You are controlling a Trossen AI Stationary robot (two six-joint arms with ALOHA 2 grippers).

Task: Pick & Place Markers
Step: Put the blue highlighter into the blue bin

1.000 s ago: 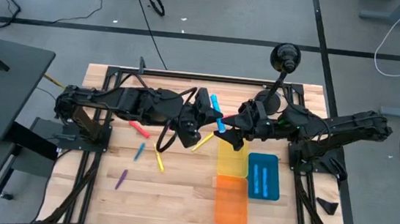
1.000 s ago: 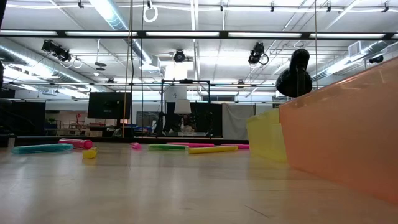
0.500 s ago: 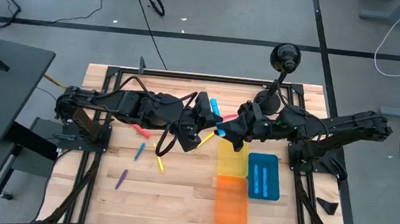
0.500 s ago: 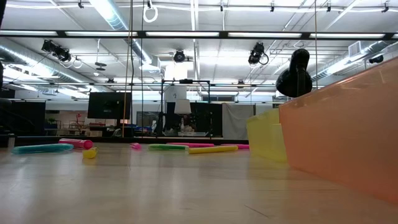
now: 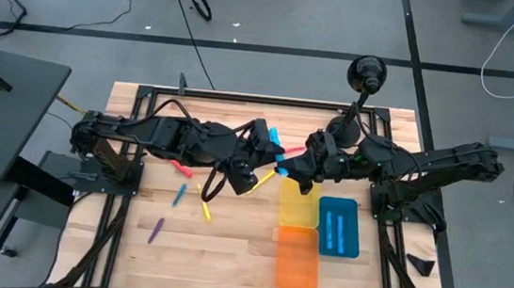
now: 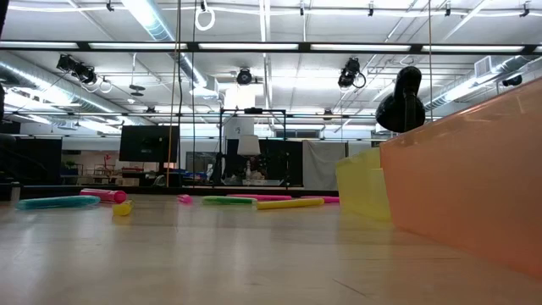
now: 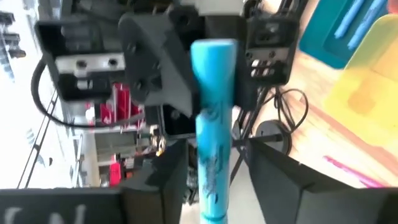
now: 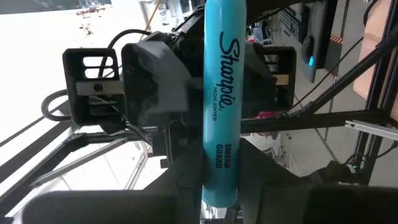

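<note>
A light blue marker [image 5: 275, 142] hangs in the air above the table's middle, between my two grippers. My right gripper [image 5: 284, 168] comes from the right and is shut on one end of it [image 8: 219, 155]. My left gripper [image 5: 264, 151] comes from the left. It is open, with a finger on either side of the marker's other end [image 7: 214, 143] and a gap showing. Other markers lie flat on the wood: a pink one [image 5: 177, 166], a blue one [image 5: 180, 193], two yellow ones [image 5: 205, 207] [image 5: 260, 182] and a purple one [image 5: 156, 230]. My right gripper pinches the blue marker between its two fingers at the end nearest its wrist [image 8: 219, 183]. The fingers come roughly level from the table's right side. The marker is lifted clear of the table, and its other end [image 7: 214, 74] reaches between my left gripper's open fingers.
A yellow tray [image 5: 296, 205], an orange tray [image 5: 297, 259] and a blue tray [image 5: 338, 229] holding blue markers stand at the right of the middle. A black stand [image 5: 366, 75] rises at the far edge. In the low view the orange tray's wall [image 6: 466, 186] is close.
My right gripper's fingers have drawn together around the blue marker's end. Both arms have stayed in place above the table's middle, and the marker has stayed aloft between them.
</note>
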